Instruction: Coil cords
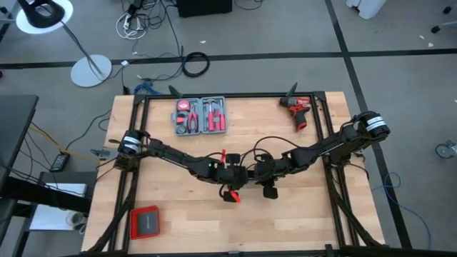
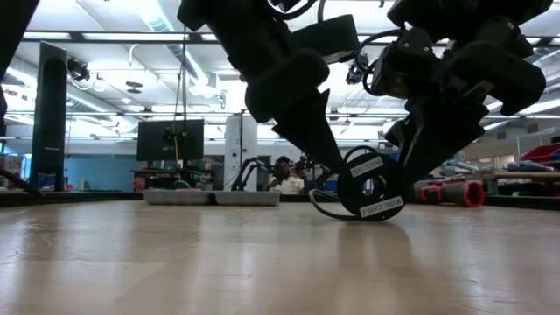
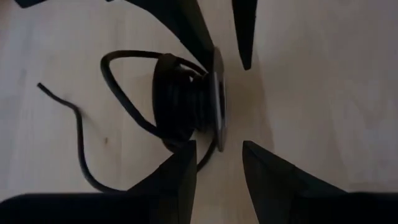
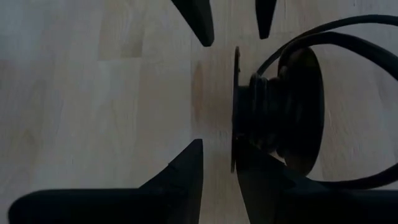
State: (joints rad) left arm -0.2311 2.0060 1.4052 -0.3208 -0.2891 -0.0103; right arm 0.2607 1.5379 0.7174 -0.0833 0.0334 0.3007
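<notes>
Near the bench (image 1: 300, 214) middle, the cord (image 2: 372, 185) is wound into a small coil standing on edge, a loose end trailing toward 12 o'clock. The left tool (image 3: 219, 163) comes in from 9 o'clock and the right tool (image 4: 217, 163) from 3 o'clock. Each has its fingers narrowly parted astride the coil's rim; I cannot tell whether either grips. A tool case (image 1: 201, 116) lies at 12 o'clock.

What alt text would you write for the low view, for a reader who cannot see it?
Two dark robot arms come down from above and meet at a coiled black cable that stands on edge on the wooden table, white labels on its side. A loose loop of the cable lies on the table beside the coil. Behind the table is a bright workshop room with a dark monitor.
</notes>
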